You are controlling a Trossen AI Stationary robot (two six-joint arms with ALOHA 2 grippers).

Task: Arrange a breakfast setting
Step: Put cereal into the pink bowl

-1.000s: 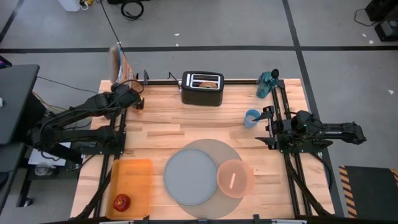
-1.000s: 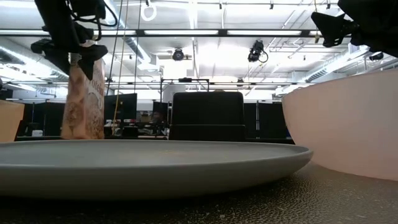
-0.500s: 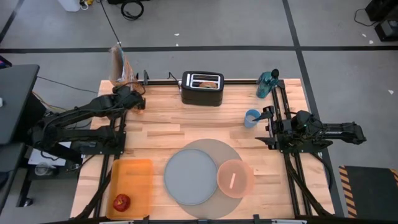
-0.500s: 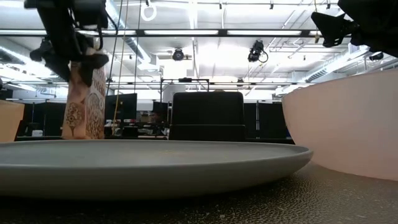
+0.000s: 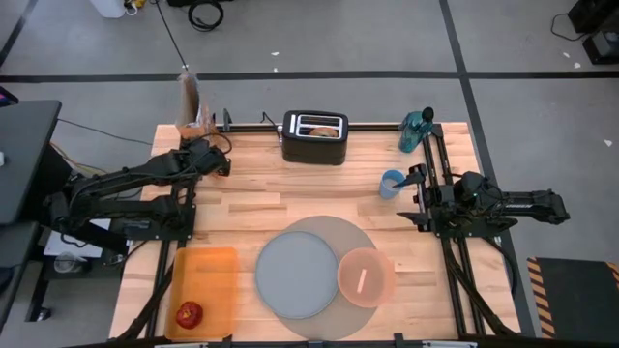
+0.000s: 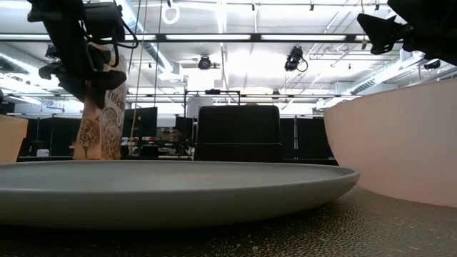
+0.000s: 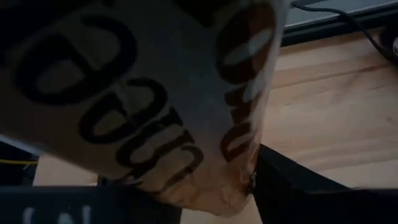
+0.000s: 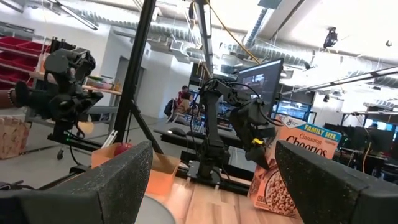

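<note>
My left gripper (image 5: 211,162) is at the table's far left and is closing on a tall brown printed cereal box (image 5: 191,101), which also shows in the low view (image 6: 101,121) and the right wrist view (image 8: 285,167). The grey plate (image 5: 295,274) lies on the round grey mat (image 5: 334,232) near the front edge. The pink bowl (image 5: 366,277), with the spoon (image 5: 362,280) in it, sits on the mat's right side. The red apple (image 5: 189,313) lies on the orange tray (image 5: 208,275). Something brown shows in the black toaster's (image 5: 314,140) slot. My right gripper (image 5: 420,193) is open and empty at the right edge. My left gripper is closing on the cereal box's edge with its two fingers (image 7: 292,193), which stand on either side of the printed faces. It comes slanting from above. The box stands on the table beside it, leaning a little.
A blue cup (image 5: 392,184) and a teal bottle (image 5: 416,130) stand at the far right, close to my right gripper. The toaster stands at the far edge's middle. Bare wood lies between the toaster and the mat.
My left gripper has moved down and a little toward the near edge and the right, closing on the cereal box. The box has tipped from nearly upright to leaning a little and has shifted slightly toward the right.
</note>
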